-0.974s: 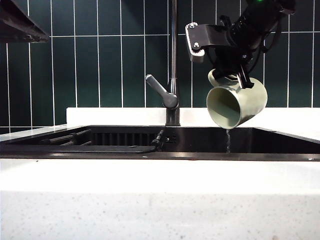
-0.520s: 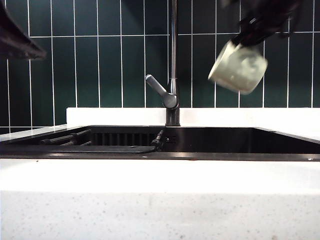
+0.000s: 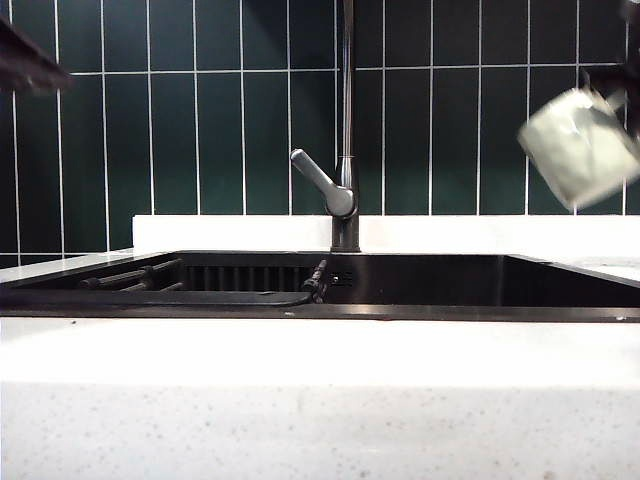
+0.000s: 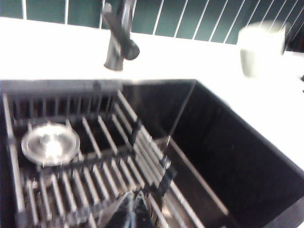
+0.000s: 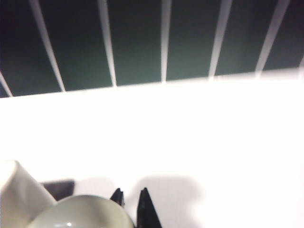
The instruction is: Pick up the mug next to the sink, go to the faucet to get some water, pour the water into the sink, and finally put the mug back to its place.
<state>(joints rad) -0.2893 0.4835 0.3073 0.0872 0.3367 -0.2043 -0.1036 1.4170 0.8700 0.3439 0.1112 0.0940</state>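
Returning stage: right gripper clenched on mug beyond sink, setting down left; left gripper closed, empty.

mug now at right edge of exterior frame, up over the counter, no longer above the sink. It is rolled back from mouth-down pour tilt toward upright; water stream gone. Right gripper, clamped on it, mostly out of frame. Left arm retreats toward upper-left corner.
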